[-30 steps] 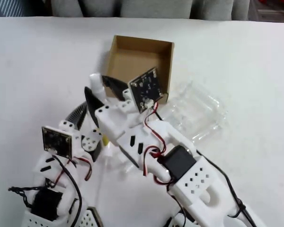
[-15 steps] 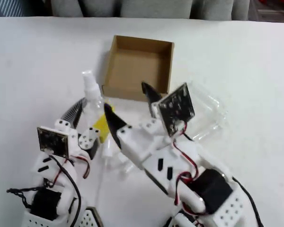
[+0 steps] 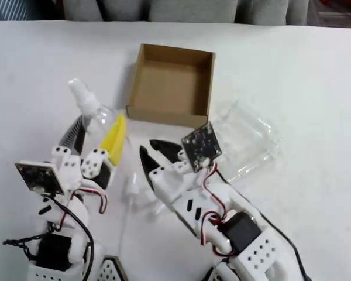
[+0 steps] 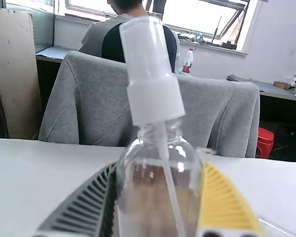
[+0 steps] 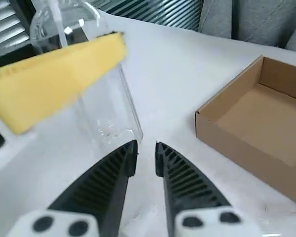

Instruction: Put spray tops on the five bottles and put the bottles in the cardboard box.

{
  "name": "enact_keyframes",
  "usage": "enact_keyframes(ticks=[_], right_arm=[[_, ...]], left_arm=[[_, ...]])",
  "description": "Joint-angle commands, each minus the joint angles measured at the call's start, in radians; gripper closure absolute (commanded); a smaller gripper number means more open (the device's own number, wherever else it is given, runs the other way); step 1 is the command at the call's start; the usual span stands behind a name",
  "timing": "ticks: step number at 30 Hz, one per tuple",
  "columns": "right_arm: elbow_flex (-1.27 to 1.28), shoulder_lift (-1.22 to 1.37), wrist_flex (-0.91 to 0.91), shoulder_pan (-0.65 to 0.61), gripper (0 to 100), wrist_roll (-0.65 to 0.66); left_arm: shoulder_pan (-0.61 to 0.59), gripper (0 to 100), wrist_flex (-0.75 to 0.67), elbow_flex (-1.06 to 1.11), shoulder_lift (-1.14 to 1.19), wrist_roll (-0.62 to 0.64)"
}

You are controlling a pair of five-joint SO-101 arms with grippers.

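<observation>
Bottle [image 4: 160, 170], base hidden, pinched by left end effector [image 3: 99, 122]; right end effector [image 5: 146, 149] slightly parted.

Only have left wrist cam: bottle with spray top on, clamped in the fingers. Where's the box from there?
Observer: In the high view the box is on the table to the right of the bottle, apart from it.
Operator: Anything in it?
Observer: No, its floor is bare.
Operator: Right gripper?
Observer: The right gripper is just short of the box's near wall, beside the bottle. Its fingers are a narrow gap apart and hold nothing.
</observation>
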Motion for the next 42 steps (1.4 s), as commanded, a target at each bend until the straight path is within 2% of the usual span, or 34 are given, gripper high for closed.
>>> enact_keyframes(ticks=[1,3,6,10,16,20,23,30,42], right_arm=[[0.074,-0.081,-0.136,0.01,98.1,0.014],[0.129,-0.13,-0.163,-0.015,98.2,0.014],[0.235,-0.208,-0.173,-0.12,98.2,0.014],[0.325,-0.318,-0.174,-0.243,98.3,0.021],[0.394,-0.418,-0.209,-0.242,98.3,0.021],[0.45,-0.426,-0.349,-0.173,98.3,0.023],[0.477,-0.424,-0.41,-0.124,98.3,0.023],[0.486,-0.424,-0.42,-0.105,98.3,0.023],[0.488,-0.424,-0.417,-0.09,98.3,0.055]], left_arm=[[-0.008,95,-0.038,-0.163,0.185,0.015],[-0.004,95,-0.038,-0.236,0.303,0.015],[-0.004,95,-0.049,-0.341,0.463,0.015],[0.007,95,-0.144,-0.43,0.638,0.015],[0.148,95,-0.149,-0.479,0.792,0.015],[0.208,95,-0.152,-0.419,0.754,0.014],[0.208,95,-0.149,-0.37,0.662,0.014],[0.232,95,-0.034,-0.31,0.501,0.009],[0.225,95,0.135,-0.307,0.363,0.006]])
